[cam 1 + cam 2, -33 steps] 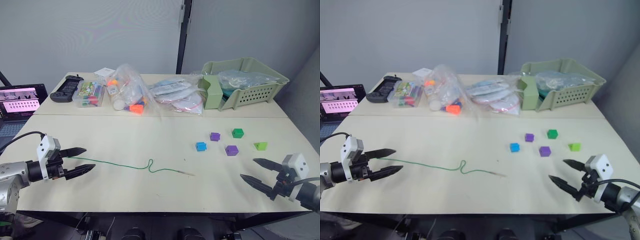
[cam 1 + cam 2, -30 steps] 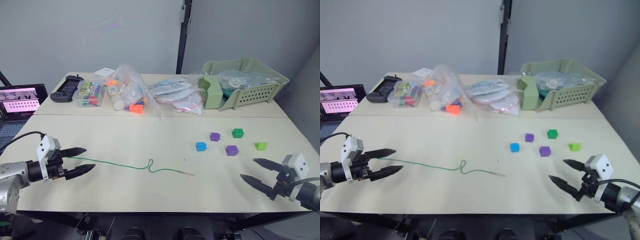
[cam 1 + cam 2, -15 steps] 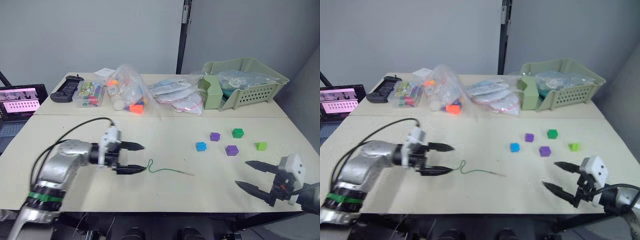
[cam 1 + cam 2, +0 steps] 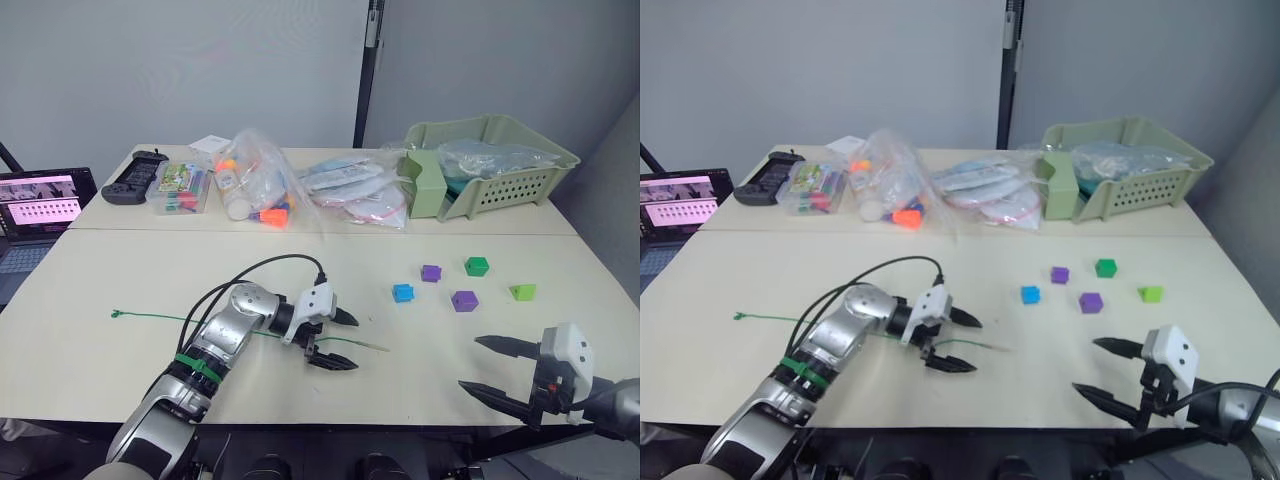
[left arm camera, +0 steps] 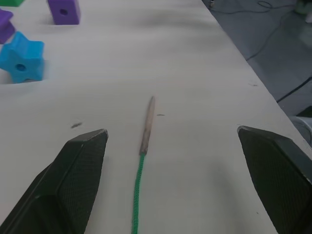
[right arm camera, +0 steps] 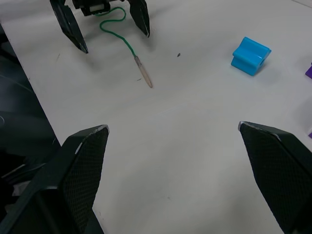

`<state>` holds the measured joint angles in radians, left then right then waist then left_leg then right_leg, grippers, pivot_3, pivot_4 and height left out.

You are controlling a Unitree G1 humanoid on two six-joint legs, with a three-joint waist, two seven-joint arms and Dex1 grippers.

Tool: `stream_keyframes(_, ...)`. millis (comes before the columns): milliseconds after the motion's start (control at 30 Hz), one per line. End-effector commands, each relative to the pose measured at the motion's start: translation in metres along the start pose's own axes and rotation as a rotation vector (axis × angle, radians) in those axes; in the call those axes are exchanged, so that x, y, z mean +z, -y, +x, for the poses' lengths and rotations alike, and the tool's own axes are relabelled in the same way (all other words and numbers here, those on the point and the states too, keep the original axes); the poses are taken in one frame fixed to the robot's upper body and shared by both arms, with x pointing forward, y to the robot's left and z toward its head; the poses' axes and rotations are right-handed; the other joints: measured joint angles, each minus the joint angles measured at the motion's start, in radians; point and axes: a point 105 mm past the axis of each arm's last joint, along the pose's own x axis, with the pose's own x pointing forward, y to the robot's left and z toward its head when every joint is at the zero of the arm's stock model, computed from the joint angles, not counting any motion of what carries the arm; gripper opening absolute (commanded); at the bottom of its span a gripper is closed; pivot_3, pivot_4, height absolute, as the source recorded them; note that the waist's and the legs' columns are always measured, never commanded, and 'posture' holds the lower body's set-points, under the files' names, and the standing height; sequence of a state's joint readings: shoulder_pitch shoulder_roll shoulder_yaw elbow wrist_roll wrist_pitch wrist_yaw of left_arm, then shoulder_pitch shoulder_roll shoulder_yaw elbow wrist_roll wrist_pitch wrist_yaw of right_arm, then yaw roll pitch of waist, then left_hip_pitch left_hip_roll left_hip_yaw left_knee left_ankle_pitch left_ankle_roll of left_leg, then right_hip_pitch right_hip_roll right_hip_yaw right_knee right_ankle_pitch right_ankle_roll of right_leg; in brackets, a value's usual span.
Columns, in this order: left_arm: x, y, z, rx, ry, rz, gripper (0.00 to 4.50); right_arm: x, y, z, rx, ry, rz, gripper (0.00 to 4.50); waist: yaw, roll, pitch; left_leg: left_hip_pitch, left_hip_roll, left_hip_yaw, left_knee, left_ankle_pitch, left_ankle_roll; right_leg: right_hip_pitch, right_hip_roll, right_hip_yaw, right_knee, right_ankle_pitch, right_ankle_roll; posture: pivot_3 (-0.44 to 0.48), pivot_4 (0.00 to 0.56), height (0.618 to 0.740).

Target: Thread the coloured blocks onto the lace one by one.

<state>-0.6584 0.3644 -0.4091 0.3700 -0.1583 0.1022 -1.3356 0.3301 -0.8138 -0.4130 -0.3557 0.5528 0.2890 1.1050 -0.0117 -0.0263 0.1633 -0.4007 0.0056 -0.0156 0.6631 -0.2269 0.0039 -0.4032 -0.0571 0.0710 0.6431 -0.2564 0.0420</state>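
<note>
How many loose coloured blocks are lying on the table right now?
5, grouped on the table's right side: blue block nearest the lace tip, purple block, dark green block, second purple block, lime block farthest right.

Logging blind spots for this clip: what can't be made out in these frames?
- Lace: in the left eye view its middle stretch passes behind the left arm and left claw.
- Blue block: the hole shows in the left wrist view; too small to see in the eye views.
- Basket contents: crumpled plastic hides them.
- Laptop: cut off by the frame edge.
</note>
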Motion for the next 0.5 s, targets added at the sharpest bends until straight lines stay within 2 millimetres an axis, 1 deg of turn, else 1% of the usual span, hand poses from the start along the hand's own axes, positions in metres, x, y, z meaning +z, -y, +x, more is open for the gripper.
stream_keyframes(33, -0.002, -0.005, 0.009, -0.011, -0.015, 0.033, 4.49, 0.01, 0.003, -0.006, -0.048, 0.02, -0.054, 4.5, 0.0, 0.0, 0.0, 0.0, 0.0, 0.0, 0.0, 0.0, 0.0, 0.0, 0.0, 0.0, 0.0, 0.0, 0.0, 0.0, 0.15, 0.74)
stream_keyframes(167, -0.015, -0.007, 0.012, -0.024, -0.11, 0.059, 4.49, 0.011, 0.001, -0.007, -0.06, 0.024, -0.053, 4.5, 0.003, 0.0, 0.0, 0.0, -0.001, -0.001, 0.001, 0.0, 0.0, 0.0, 0.0, 0.0, 0.0, 0.0, 0.0, 0.0, 0.15, 0.74)
stream_keyframes(267, -0.01, -0.01, 0.017, -0.035, -0.105, 0.072, 4.49, 0.011, 0.001, -0.008, -0.078, 0.03, -0.051, 4.5, 0.003, 0.0, 0.0, 0.0, -0.001, -0.001, 0.002, 0.0, 0.0, 0.002, -0.001, 0.0, 0.0, 0.0, 0.001, 0.0, 0.15, 0.74)
stream_keyframes(333, -0.011, -0.009, 0.018, -0.051, -0.13, 0.083, 4.49, 0.011, 0.001, -0.007, -0.082, 0.032, -0.05, 4.5, 0.004, 0.0, 0.0, 0.0, -0.002, -0.002, 0.002, 0.0, 0.0, 0.002, -0.001, 0.0, 0.0, 0.0, 0.002, 0.0, 0.15, 0.74)
stream_keyframes(433, -0.02, -0.006, 0.018, -0.076, -0.187, 0.098, 3.72, 0.01, 0.001, -0.006, -0.088, 0.039, -0.048, 4.5, 0.004, 0.0, 0.0, 0.0, -0.003, -0.003, 0.003, 0.0, 0.0, 0.002, -0.002, -0.001, 0.001, 0.0, 0.002, 0.0, 0.15, 0.74)
stream_keyframes(500, -0.022, -0.007, 0.019, -0.073, -0.2, 0.088, 3.02, 0.01, 0.0, -0.005, -0.091, 0.042, -0.047, 4.5, 0.003, 0.0, 0.0, 0.001, -0.003, -0.003, 0.003, 0.0, 0.0, 0.003, -0.001, -0.001, 0.001, 0.0, 0.002, 0.0, 0.15, 0.74)
